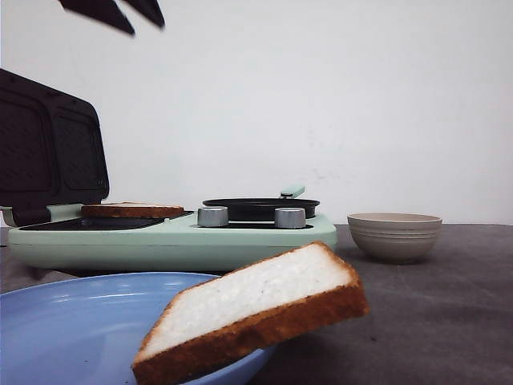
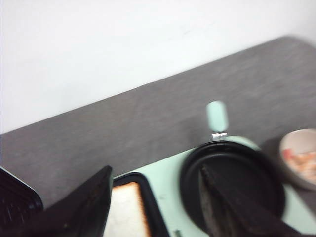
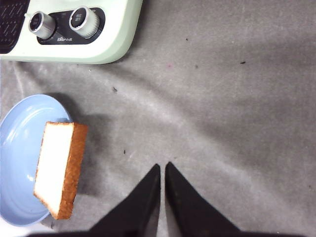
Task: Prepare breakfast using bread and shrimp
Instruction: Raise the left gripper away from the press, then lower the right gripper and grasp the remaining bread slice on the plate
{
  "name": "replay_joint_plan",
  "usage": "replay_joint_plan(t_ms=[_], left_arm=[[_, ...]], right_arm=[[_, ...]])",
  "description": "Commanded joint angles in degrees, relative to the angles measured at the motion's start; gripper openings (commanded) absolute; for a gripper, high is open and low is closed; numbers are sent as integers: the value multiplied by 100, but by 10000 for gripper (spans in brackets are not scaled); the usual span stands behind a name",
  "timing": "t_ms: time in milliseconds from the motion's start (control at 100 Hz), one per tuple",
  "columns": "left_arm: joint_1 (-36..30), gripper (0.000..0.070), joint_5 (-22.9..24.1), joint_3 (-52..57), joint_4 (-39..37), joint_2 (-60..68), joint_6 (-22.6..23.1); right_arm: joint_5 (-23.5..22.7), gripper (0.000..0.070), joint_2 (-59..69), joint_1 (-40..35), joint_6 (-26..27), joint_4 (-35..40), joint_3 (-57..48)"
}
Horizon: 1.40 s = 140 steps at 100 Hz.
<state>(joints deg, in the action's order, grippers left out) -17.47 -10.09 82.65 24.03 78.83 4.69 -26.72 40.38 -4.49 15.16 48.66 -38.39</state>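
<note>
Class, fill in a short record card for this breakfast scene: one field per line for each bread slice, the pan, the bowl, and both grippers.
bread on plate: bread slice leaning over the rim of the blue plate
bread on maker: second slice lying on the grill plate of the green breakfast maker
pan: black pan, empty
bowl: beige bowl, right of the maker; contents blurred
left gripper: open, above the maker
right gripper: shut, empty, over the grey cloth

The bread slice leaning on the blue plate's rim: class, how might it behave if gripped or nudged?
The bread slice looks soft, so it probably dents when squeezed. Overhanging the blue plate, it may tip off if nudged. It is likely light.
</note>
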Motion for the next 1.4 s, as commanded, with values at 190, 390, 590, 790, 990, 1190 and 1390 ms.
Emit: replay_joint_plan(t_ms=[190,390,590,790,990,1190,1390], left_arm=[[-11,272,-225,122,695,-573,-129],[-11,273,-225,-46,990,-957,-131],[-11,273,-243,-1058,590,-1722,-487],[-24,273,-245,-2579,33,-2699,-782],[-24,272,-243,-3434,63,-3519,-802],[-24,272,-243,-3665,271,-4111,-844],[-24,273,-243,-3665,649,-4413,-837]], right_arm=[[-42,16,35,-15,-103,-20,-83],[-195,17,42,-61,-105,-26,-83],[-398,77,214,-302,-20,-105,11],[-1106,209,417,-706,605,-885,662],[-1792,266,496,-1178,1408,-1829,1401],[-1816,267,527,-1676,2081,-2588,1786],[-1578,267,769,-2133,2304,-2966,1792]])
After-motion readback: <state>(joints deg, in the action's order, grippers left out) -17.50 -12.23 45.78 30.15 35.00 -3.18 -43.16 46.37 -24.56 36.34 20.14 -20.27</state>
